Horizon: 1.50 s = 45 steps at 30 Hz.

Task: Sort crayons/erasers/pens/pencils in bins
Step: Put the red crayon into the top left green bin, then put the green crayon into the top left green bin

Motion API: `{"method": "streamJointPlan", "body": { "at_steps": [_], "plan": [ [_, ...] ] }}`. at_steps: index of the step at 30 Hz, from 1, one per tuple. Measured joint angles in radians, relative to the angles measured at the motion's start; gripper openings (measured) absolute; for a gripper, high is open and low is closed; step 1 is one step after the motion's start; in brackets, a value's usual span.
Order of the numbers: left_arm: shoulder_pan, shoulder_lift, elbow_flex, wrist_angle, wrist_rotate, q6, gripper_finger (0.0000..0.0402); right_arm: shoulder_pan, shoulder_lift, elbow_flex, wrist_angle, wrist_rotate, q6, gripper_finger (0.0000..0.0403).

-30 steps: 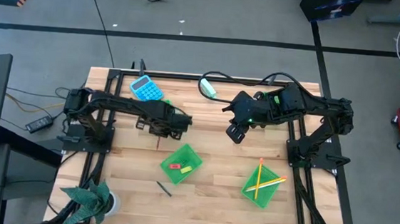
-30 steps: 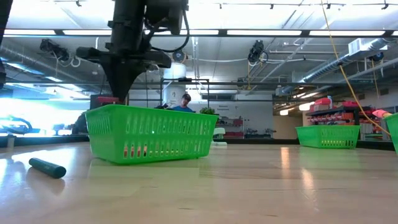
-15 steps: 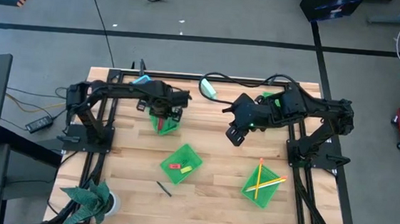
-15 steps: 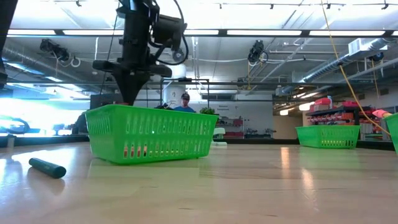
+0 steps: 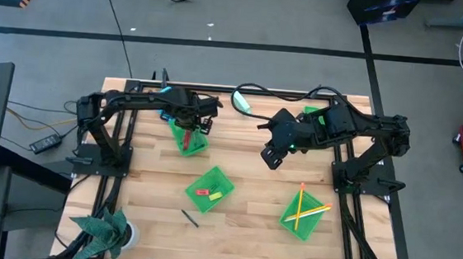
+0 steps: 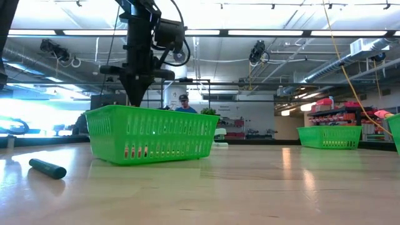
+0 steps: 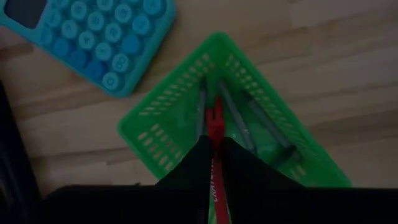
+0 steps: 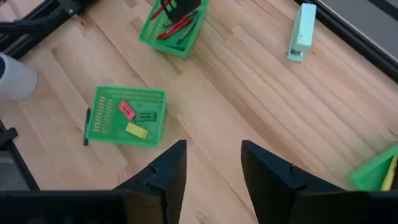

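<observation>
Holding a red crayon [image 7: 214, 124] pinched between the closed fingers of the left gripper [image 5: 190, 125], directly above the bin [image 5: 191, 141] near the desk's far left part, just beside the blue calculator [image 7: 87, 40]. Already carrying a few reddish and grey sticks in that bin, with this crayon judged about to join them. Waiting with the right gripper [image 5: 272, 155] over the bare middle of the desk, fingers spread and gripping nothing. Keeping three erasers [image 8: 127, 111], pink-red, green and yellow, in the bin [image 5: 210, 189] toward the near edge at the centre. Keeping yellow and orange pencils [image 5: 306, 211] in the bin [image 5: 303, 216] near the near right corner. Showing a fourth bin [image 5: 313, 112] mostly hidden under the right arm near the far edge, contents impossible to tell. Leaving one dark stick [image 5: 190, 217], likely a pen, lying loose on the wood near the near edge, just beside the eraser bin. Leaving a teal-and-white block [image 5: 241, 101] untouched at the far edge. Judging the sorting as nearly finished, with the held crayon and the loose stick remaining.
</observation>
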Motion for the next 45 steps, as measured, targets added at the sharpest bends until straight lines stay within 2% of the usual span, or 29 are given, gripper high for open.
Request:
{"method": "streamJointPlan", "body": {
  "at_steps": [4, 12, 19, 27, 35, 39, 45],
  "plan": [
    [-0.001, 0.001, -0.051, 0.017, -0.009, -0.011, 0.0031, 0.0, 0.0, 0.0, 0.0, -0.004, 0.036, 0.0158],
    [-0.01, 0.001, -0.17, 0.109, 0.003, -0.015, 0.0048, 0.009, 0.0, 0.0, 0.0, -0.006, 0.133, 0.0158],
    [-0.007, 0.001, -0.194, 0.192, 0.017, 0.011, 0.0034, 0.011, 0.0, 0.0, 0.0, -0.007, 0.165, 0.0158],
    [-0.004, 0.001, -0.249, 0.305, 0.036, 0.002, 0.0052, 0.011, 0.0, 0.0, 0.0, -0.007, 0.167, 0.0158],
    [0.011, 0.001, -0.288, 0.357, 0.08, 0.007, 0.0042, 0.011, 0.0, 0.0, 0.001, -0.02, 0.167, 0.0158],
    [0.01, -0.001, -0.288, 0.358, 0.107, 0.01, 0.0061, 0.013, 0.0, 0.0, 0.001, -0.038, 0.167, 0.0158],
    [0.01, -0.001, -0.287, 0.34, 0.162, 0.009, 0.0119, 0.028, 0.0, 0.0, 0.001, -0.041, 0.165, 0.0158]
  ]
}}
